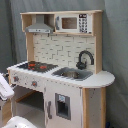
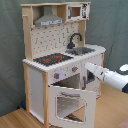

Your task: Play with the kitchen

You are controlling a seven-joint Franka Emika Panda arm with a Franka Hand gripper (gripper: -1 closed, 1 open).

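Observation:
The kitchen is a tall toy unit of white panels and light wood, seen in both exterior views. It has a black-red stovetop, a grey sink, a black faucet and a silver hood. In the second exterior view its oven door hangs open, tilted outward below the stovetop. My gripper reaches in from the second exterior view's right, at the front panel just under the counter and above the open door. A white part of the arm shows at the first exterior view's left edge.
A grey curtain hangs behind the kitchen. The floor is wooden. A lower cabinet door with a dark inset sits under the sink. Control knobs line the panel below the stovetop.

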